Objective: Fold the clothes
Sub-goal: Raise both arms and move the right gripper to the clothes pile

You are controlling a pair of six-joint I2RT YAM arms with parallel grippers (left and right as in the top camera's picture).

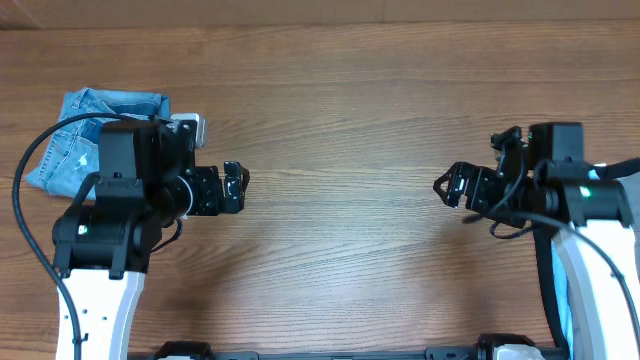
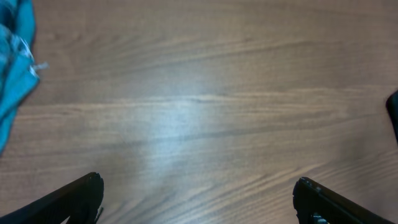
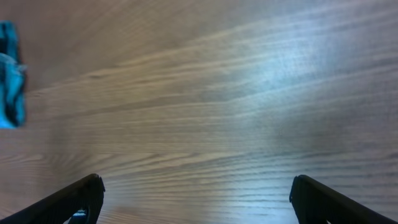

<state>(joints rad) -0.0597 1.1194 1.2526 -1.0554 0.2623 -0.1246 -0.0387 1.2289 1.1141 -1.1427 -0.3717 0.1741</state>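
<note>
The grey shorts show only in part, beside my right arm. My left gripper (image 1: 238, 186) is open and empty over bare wood at the left; its two dark fingertips stand wide apart in the left wrist view (image 2: 199, 200). My right gripper (image 1: 450, 187) is open and empty over bare wood at the right, and its fingertips are also wide apart in the right wrist view (image 3: 198, 198). The two grippers point at each other across the middle of the table (image 1: 340, 120).
Small faded blue denim shorts (image 1: 85, 125) lie at the far left, partly hidden behind my left arm. A strip of light-blue and black cloth (image 1: 558, 295) shows beside my right arm. Blue cloth touches the left edge of each wrist view (image 2: 13, 68) (image 3: 9, 74).
</note>
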